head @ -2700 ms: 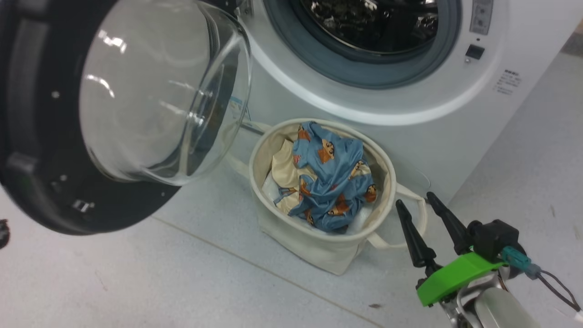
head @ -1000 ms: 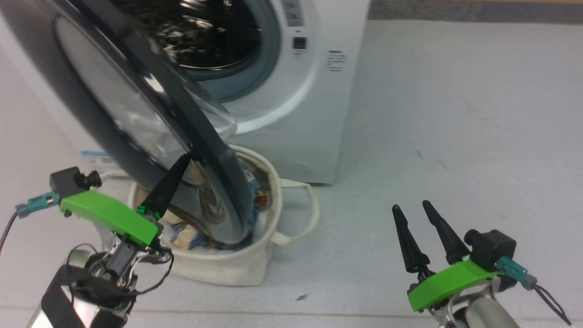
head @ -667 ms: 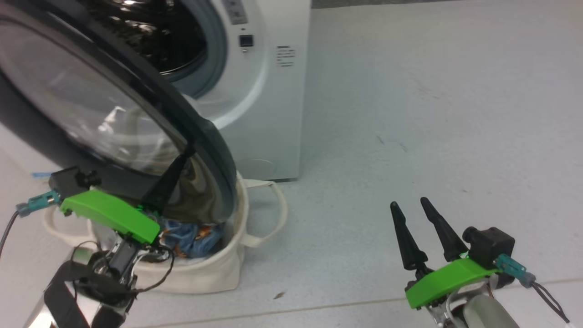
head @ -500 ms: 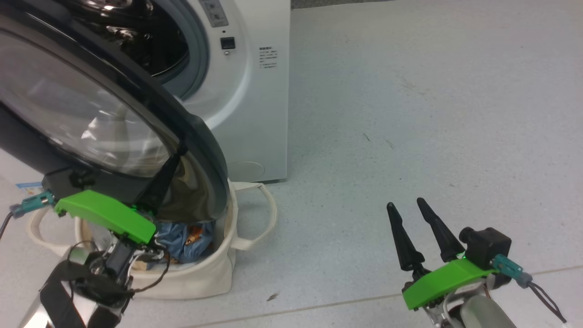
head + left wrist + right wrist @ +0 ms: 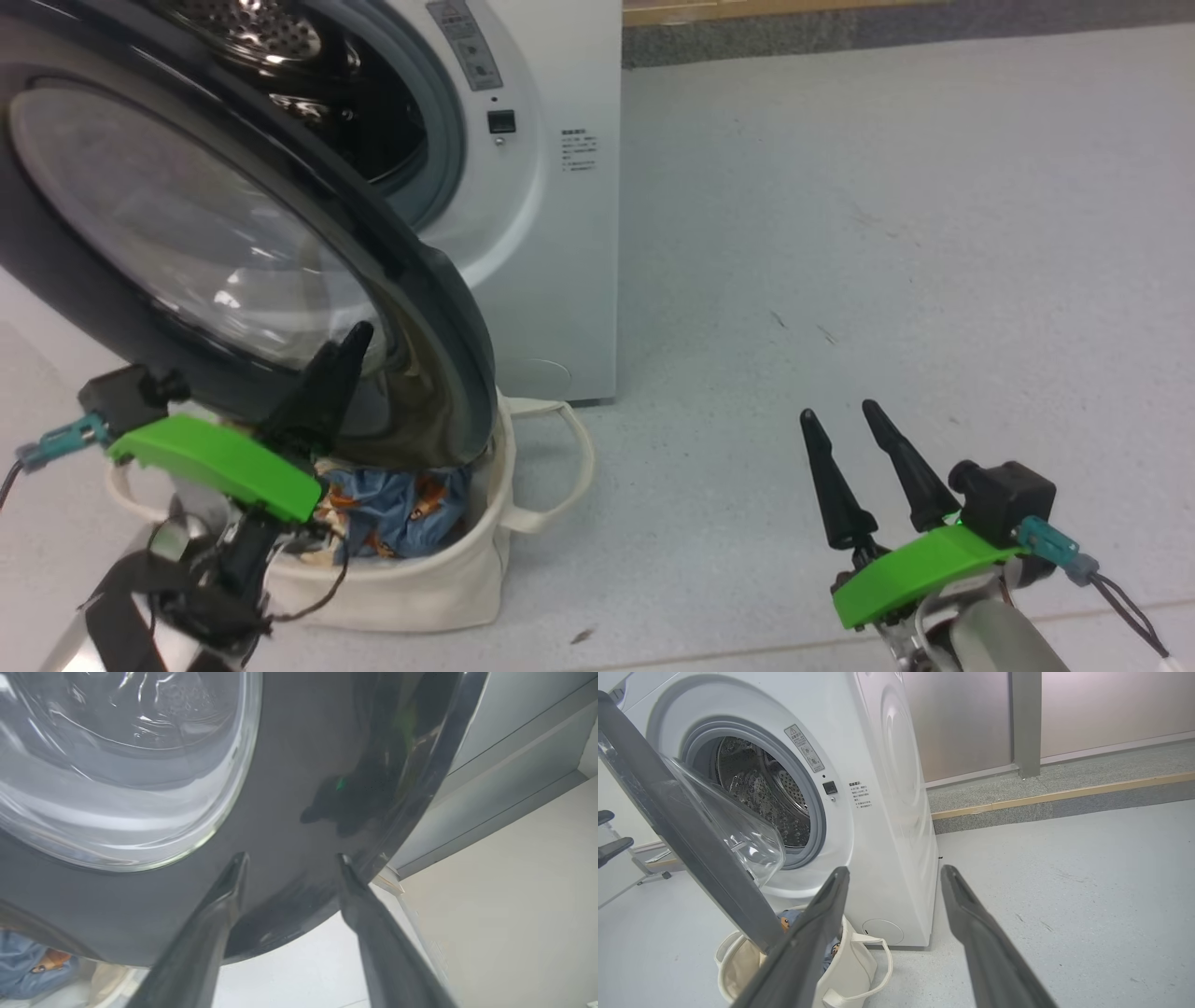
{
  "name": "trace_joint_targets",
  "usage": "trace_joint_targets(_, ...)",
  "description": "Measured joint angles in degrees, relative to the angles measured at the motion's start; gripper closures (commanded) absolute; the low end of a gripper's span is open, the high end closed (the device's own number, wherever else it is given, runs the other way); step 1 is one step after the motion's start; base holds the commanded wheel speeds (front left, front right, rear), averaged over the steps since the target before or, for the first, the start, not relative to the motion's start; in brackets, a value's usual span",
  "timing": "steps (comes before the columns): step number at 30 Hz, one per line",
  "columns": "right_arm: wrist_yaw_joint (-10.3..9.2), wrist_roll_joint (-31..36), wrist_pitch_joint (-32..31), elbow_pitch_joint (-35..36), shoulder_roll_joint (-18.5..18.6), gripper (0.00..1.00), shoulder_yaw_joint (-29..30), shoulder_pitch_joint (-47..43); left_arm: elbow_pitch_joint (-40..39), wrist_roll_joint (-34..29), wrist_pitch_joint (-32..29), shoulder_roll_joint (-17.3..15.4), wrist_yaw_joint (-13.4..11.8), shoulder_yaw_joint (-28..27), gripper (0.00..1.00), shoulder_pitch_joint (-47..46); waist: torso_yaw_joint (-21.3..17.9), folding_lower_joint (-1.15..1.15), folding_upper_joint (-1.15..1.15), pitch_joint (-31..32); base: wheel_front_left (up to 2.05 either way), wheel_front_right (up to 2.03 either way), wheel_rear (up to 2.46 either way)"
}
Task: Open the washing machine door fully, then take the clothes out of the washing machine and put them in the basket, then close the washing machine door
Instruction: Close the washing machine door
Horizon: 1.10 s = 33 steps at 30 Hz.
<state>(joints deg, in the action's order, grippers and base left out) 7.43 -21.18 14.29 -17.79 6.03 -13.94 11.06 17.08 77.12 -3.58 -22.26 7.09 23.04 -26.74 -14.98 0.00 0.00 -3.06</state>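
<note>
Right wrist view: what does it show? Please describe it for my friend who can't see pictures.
A white washing machine has its black-rimmed glass door partway open above a cream basket holding blue clothes. The steel drum looks empty, and the right gripper holds its two dark fingers apart in front, over a grey floor.

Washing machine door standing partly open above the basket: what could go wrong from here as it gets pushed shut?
1. The washing machine door hangs with its lower rim right over the basket; swinging it shut may snag the canvas edge and drag or tip the basket.
2. The left pincer is open, with its fingertips at the glossy black rim and not gripping it, so it could slide off the curve during a push.
</note>
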Motion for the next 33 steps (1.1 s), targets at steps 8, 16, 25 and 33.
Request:
trace_joint_targets(8, 0.00, 0.01, 0.00, -0.02, 0.23, 0.00, 0.52, -0.10, 2.69, -9.81, 7.99, -4.41, -0.08, 1.81, 0.00, 4.21, 2.23, 0.00, 0.00, 2.63, 0.00, 0.00, 0.00)
trace_joint_targets(16, 0.00, 0.49, 0.00, 0.03, 0.86, 0.00, 1.46, -0.94, -0.14, -19.68, 16.59, -10.98, -5.42, -0.21, 0.00, 11.76, 4.28, 0.00, 0.00, 5.01, 0.00, 0.00, 0.00)
trace_joint_targets(25, 0.00, 1.03, 0.00, 0.35, 1.01, 0.00, 1.47, -1.66, -3.02, -23.61, 17.83, -13.88, -7.43, -8.55, 0.00, 21.93, 4.93, 0.00, 0.00, 6.31, 0.00, 0.00, 0.00)
trace_joint_targets(33, 0.00, 2.00, 0.00, 1.35, 0.92, 0.00, 4.44, -3.18, -4.11, -30.07, 17.89, -12.56, -6.39, -17.88, 0.00, 28.09, 5.56, 0.00, 0.00, 6.31, 0.00, 0.00, 0.00)
